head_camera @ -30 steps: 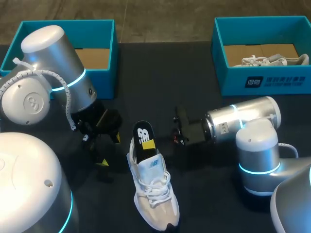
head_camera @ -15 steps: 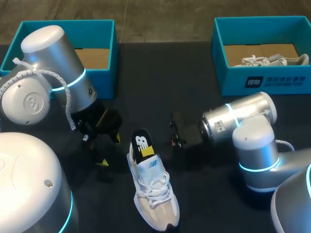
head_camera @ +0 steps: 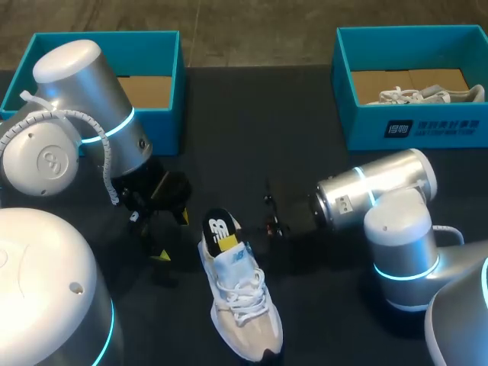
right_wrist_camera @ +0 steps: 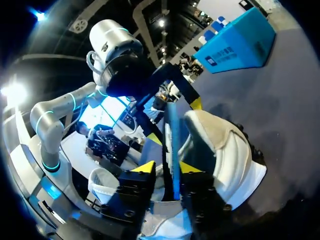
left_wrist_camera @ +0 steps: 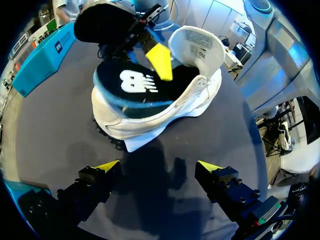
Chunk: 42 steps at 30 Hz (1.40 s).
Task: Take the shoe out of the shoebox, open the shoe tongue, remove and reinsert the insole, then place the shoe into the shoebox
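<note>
A white and beige shoe (head_camera: 242, 305) lies on the dark table, heel away from me. Its tongue (left_wrist_camera: 197, 44) stands lifted. The black insole (head_camera: 219, 229) with a white logo sits tilted in the heel opening, its rear end raised. My right gripper (head_camera: 229, 241) comes in from the right, and the insole's edge (right_wrist_camera: 171, 135) stands between its yellow tips; a gap shows on one side, so it looks open. My left gripper (head_camera: 171, 235) hangs open left of the heel, holding nothing. In the left wrist view its tips (left_wrist_camera: 159, 167) stand short of the shoe (left_wrist_camera: 165, 112).
A teal shoebox (head_camera: 164, 42) stands at the back left, partly behind my left arm. A second teal box (head_camera: 412, 126) at the back right holds another white shoe (head_camera: 415, 95). Bare dark table lies between the boxes and around the shoe.
The insole has sunk lower into the shoe's heel. My right wrist has turned and its fingers have eased apart around the insole. The left arm has kept still.
</note>
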Tool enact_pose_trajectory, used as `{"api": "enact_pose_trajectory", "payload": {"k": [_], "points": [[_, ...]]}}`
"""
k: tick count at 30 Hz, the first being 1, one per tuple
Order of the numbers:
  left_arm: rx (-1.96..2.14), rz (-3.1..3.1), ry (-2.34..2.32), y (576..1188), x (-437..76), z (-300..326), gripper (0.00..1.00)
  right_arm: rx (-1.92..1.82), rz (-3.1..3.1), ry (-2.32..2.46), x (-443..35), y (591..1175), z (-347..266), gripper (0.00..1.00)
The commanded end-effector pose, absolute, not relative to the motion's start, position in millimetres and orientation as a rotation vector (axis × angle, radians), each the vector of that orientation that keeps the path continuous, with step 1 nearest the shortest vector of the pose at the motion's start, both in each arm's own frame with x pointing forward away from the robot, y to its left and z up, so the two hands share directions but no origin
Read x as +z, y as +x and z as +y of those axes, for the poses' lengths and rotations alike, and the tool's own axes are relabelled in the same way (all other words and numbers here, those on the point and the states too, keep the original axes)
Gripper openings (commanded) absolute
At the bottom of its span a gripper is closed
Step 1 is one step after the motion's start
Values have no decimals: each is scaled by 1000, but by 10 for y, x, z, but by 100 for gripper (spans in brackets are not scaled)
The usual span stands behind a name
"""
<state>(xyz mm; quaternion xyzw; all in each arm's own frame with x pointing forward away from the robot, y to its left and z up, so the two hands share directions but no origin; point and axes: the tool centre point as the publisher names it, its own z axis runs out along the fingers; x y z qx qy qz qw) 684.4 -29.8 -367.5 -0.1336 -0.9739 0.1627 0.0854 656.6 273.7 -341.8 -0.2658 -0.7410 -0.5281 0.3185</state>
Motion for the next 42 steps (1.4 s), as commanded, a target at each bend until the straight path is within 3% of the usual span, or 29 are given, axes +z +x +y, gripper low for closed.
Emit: {"api": "enact_pose_trajectory", "payload": {"k": [1, 7, 12, 14, 38, 39, 40, 42], "points": [[490, -2906, -399, 6831, -3678, -283, 100, -1406, -1953, -674, -3374, 6604, 2771, 46], [490, -2906, -399, 6831, -3678, -283, 100, -1420, -1951, -651, -3328, 6718, 2806, 42], [490, -2906, -399, 6831, -3678, -283, 100, -1440, -1929, -649, -3335, 6803, 2835, 17], [490, -2906, -399, 6831, -3678, -283, 100, -1443, -1917, -656, -3345, 6827, 2838, 0], [490, -2906, -399, 6831, -3678, -283, 100, -1347, -1921, -708, -3492, 6525, 2781, 0], [490, -2906, -399, 6831, -3678, -283, 100, -1351, -1922, -705, -3482, 6529, 2781, 14], [490, -2906, -399, 6831, -3678, -283, 100, -1358, -1924, -700, -3470, 6538, 2784, 42], [490, -2906, -399, 6831, -3678, -283, 100, -1367, -1931, -688, -3444, 6561, 2794, 46]]}}
